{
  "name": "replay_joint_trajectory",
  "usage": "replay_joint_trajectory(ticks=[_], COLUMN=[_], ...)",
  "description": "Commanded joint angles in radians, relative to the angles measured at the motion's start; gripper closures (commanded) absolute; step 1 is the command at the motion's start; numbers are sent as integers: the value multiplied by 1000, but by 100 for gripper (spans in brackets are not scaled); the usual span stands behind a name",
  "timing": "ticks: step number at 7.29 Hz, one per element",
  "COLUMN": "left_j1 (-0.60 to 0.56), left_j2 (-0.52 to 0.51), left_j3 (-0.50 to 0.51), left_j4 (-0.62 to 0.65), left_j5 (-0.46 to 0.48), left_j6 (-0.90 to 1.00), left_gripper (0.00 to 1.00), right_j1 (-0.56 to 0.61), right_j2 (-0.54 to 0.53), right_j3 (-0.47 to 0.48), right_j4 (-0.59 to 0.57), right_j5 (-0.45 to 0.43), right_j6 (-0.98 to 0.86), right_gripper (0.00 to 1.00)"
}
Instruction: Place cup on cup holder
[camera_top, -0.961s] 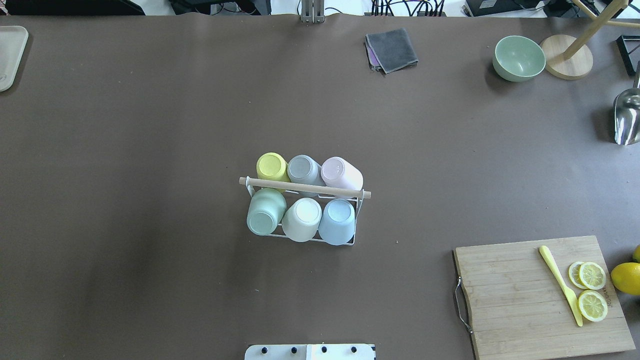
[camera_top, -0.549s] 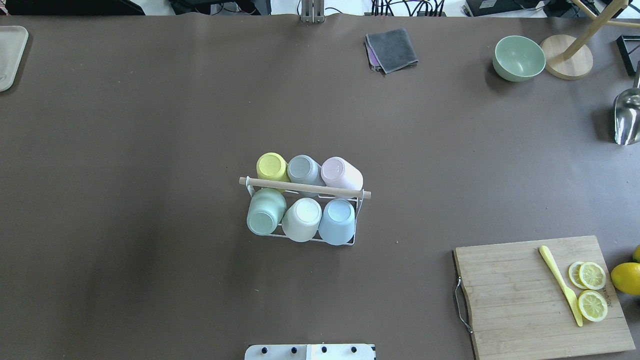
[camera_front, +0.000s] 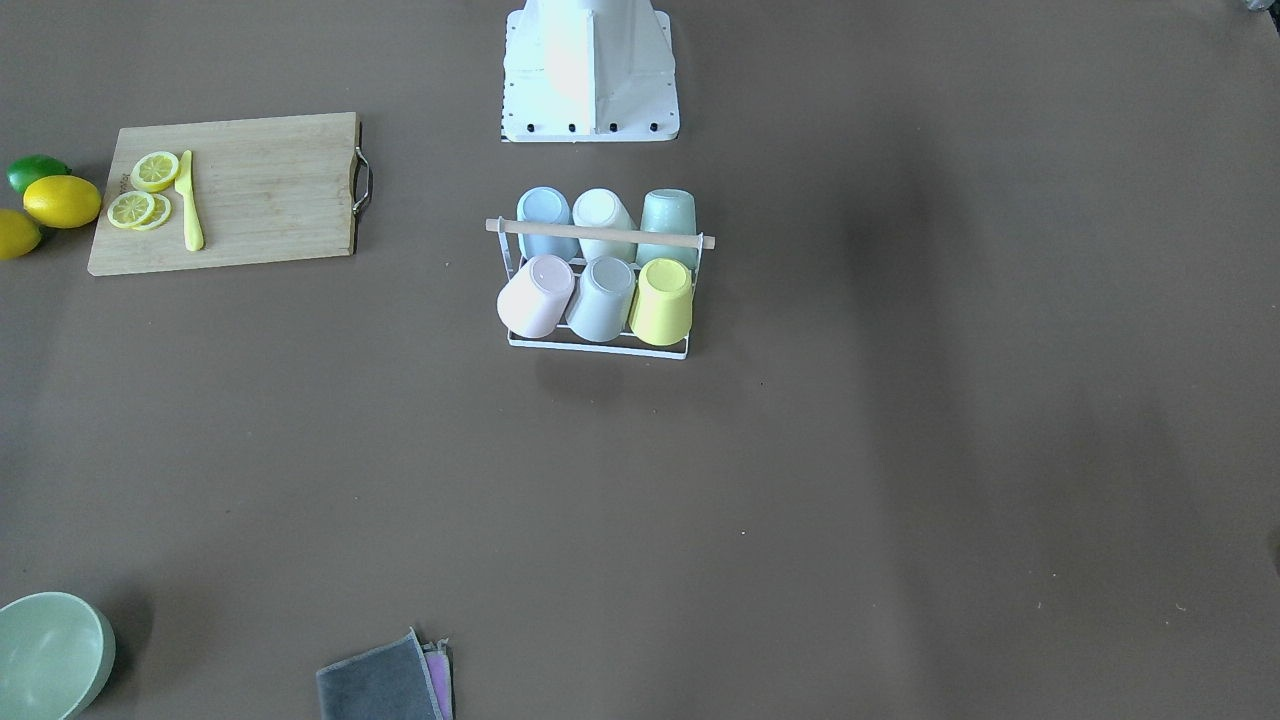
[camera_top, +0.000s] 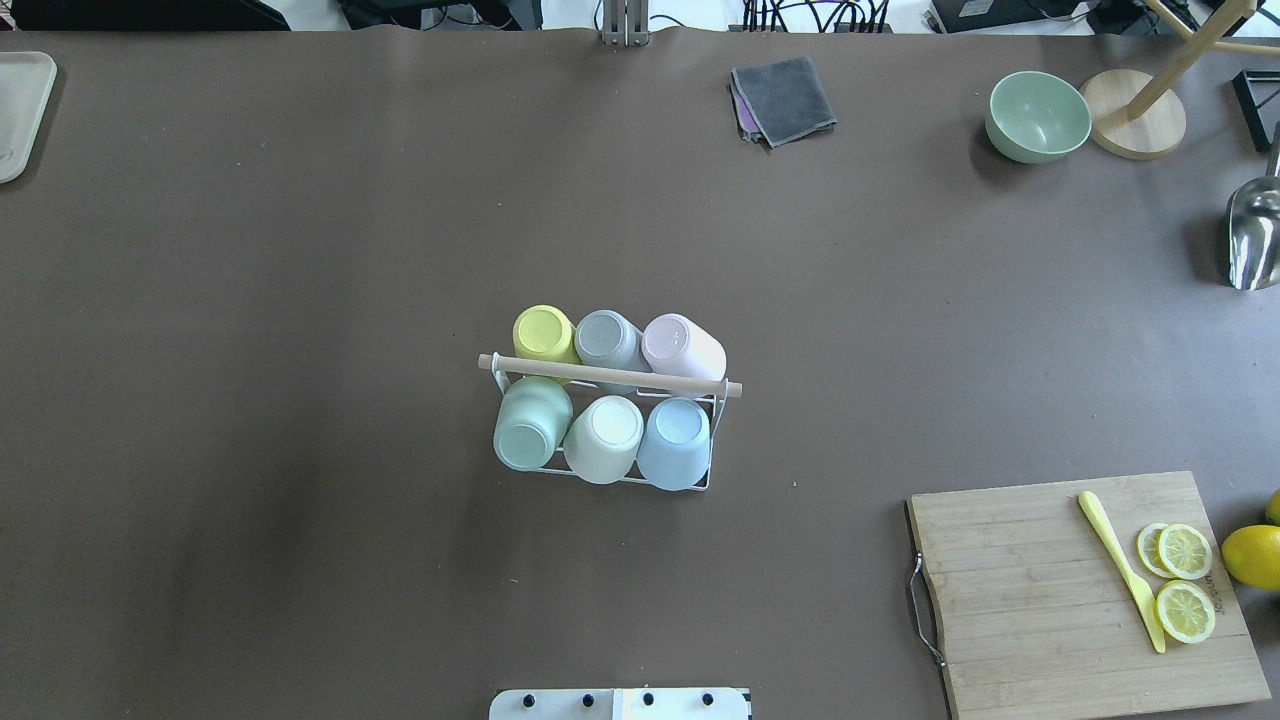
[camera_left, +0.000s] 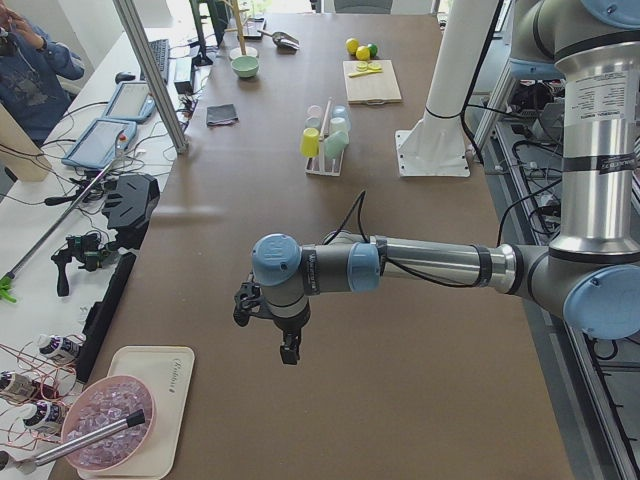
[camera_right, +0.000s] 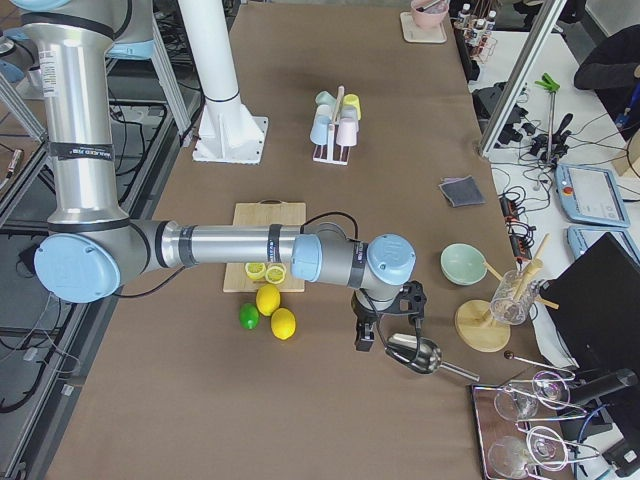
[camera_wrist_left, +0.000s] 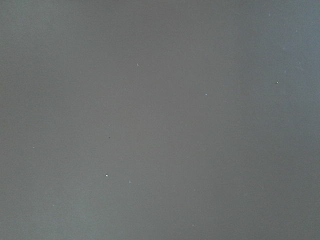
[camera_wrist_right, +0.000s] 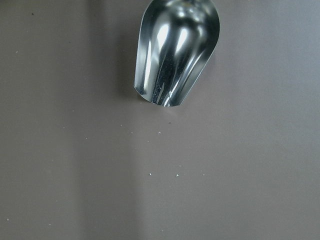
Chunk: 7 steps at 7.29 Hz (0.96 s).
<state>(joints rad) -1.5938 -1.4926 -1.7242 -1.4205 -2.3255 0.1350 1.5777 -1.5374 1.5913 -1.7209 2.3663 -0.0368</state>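
On the table (camera_top: 300, 250) the wooden board (camera_top: 1030, 590) carries lemon slices (camera_top: 1185, 611). The cup holder (camera_top: 610, 375) stands in the middle, with six cups (camera_top: 604, 438) upside down on it. We cannot tell if the left gripper (camera_left: 287, 350) and the right gripper (camera_right: 366, 338), both well apart from it, are spread or pressed together.

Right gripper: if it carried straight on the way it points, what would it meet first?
Probably the bare table, just beside the metal scoop. The right gripper points down; how close it passes the scoop is unclear.
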Motion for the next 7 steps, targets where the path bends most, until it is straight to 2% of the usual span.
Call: replay_joint_trajectory(ticks=[1,7], left_j1=[0,-3], left_j2=[0,0], left_j3=[0,0], left_j4=[0,0], left_j5=[0,0], left_j6=[0,-2], left_gripper=[2,2], right_j1=[1,-1], right_j2=[-6,5], right_j3=[1,1], right_j4=[0,-22], right_j5=[2,1], right_j6=[0,0], right_gripper=[0,0])
